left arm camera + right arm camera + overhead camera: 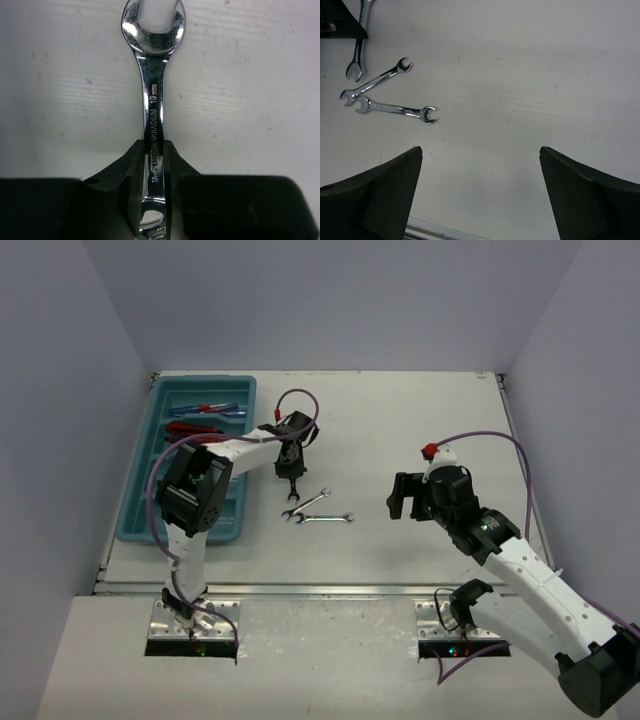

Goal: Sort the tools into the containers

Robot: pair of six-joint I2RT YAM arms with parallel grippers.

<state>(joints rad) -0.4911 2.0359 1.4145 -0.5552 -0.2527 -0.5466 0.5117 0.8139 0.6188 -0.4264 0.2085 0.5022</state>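
My left end effector (pixel 154 152) is clenched on a silver wrench (pixel 151 85) at its shank; my right end effector (pixel 480 152) gapes wide, holding nothing.

White table (pixel 420 430). Teal tray (pixel 138 512) along left edge. Mid-table, lying flat: angled wrench (pixel 311 502), level wrench (pixel 326 518), one end of each near-touching, V form. Third wrench (pixel 154 100) just beside them; contact with surface unclear.

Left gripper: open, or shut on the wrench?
Shut: the left gripper clamps the wrench, fingers pressed against both sides of its shank.
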